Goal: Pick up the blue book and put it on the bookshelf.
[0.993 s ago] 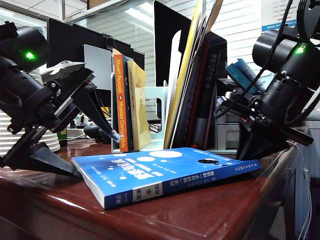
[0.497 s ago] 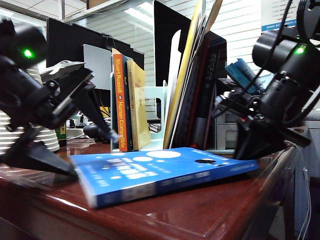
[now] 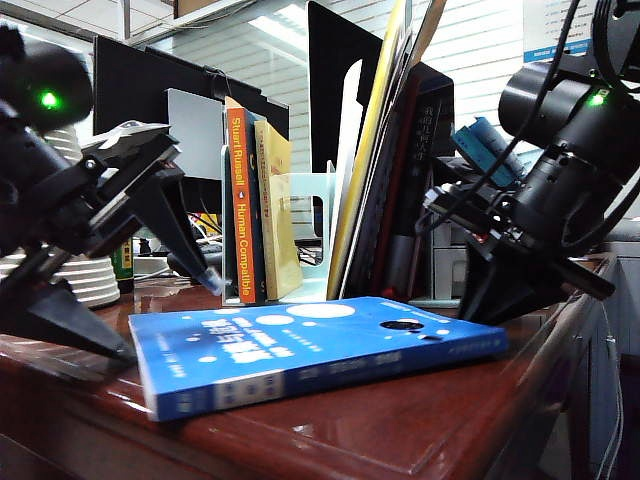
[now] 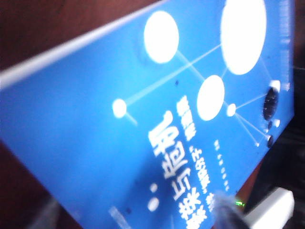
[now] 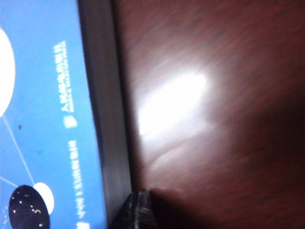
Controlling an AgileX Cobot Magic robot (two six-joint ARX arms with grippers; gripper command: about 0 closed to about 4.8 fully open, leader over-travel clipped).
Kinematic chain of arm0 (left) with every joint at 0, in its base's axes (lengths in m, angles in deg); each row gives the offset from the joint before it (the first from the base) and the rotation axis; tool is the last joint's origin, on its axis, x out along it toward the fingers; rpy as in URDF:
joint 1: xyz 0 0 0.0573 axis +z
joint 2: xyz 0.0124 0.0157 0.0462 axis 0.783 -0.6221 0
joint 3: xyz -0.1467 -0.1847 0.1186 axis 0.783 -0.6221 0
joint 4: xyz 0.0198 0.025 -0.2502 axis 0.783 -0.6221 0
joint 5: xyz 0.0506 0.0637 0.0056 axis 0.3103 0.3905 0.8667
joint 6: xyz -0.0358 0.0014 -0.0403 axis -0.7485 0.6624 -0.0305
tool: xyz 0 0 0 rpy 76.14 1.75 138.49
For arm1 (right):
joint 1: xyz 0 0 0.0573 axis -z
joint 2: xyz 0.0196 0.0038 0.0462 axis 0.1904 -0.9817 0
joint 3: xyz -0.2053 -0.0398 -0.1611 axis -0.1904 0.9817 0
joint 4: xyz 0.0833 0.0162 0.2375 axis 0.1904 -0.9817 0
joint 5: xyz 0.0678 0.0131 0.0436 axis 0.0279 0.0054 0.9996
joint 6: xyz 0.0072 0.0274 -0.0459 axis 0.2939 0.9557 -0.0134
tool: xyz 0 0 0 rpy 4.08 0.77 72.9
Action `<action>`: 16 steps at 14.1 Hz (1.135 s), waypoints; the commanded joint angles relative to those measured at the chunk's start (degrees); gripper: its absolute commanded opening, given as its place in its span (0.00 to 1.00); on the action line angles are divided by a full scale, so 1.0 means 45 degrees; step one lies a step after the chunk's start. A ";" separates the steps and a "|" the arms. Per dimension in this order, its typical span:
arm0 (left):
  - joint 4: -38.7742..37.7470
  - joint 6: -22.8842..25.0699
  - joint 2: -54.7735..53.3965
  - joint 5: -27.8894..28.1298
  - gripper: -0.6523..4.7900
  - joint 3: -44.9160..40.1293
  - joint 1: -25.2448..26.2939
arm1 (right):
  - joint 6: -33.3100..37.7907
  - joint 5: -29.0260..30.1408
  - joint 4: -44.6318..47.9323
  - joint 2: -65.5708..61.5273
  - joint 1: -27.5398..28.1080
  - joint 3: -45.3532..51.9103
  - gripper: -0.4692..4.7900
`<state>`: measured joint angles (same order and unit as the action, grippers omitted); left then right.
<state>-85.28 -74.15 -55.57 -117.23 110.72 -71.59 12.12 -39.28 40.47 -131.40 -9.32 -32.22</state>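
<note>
Lying flat on the dark wooden table (image 3: 420,420), the blue book (image 3: 310,345) has its spine toward the near edge, with bare wood in front and to its right. At left, the left gripper (image 3: 150,275) hangs with its two fingers spread wide, one low beside the book's left end, one above its far corner. Behind stands the bookshelf (image 3: 310,205), holding an orange-spined book (image 3: 238,205) among upright volumes. At right, the right gripper (image 3: 490,290) sits at the book's right edge, fingers pressed together. The left wrist view shows the cover's white circles and title; the right wrist view shows the closed fingertips (image 5: 138,210) touching the page edge on the wood.
</note>
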 commanded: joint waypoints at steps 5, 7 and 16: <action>-0.1953 0.0049 0.0617 0.1608 0.98 -0.0151 0.0049 | 0.0053 0.0427 -0.0301 -0.0019 -0.0068 0.0039 0.07; -0.2035 -0.0053 0.0617 0.1447 0.98 -0.0155 0.0049 | 0.0053 0.1195 -0.0296 -0.0024 -0.0083 0.0039 0.07; -0.4129 0.0563 0.0602 0.1341 0.96 -0.0155 0.0049 | 0.0049 0.2773 0.0291 -0.0024 -0.0092 0.0034 0.07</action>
<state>-96.01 -71.57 -52.08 -112.71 111.36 -71.32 12.36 -27.77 40.87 -131.68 -9.58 -31.91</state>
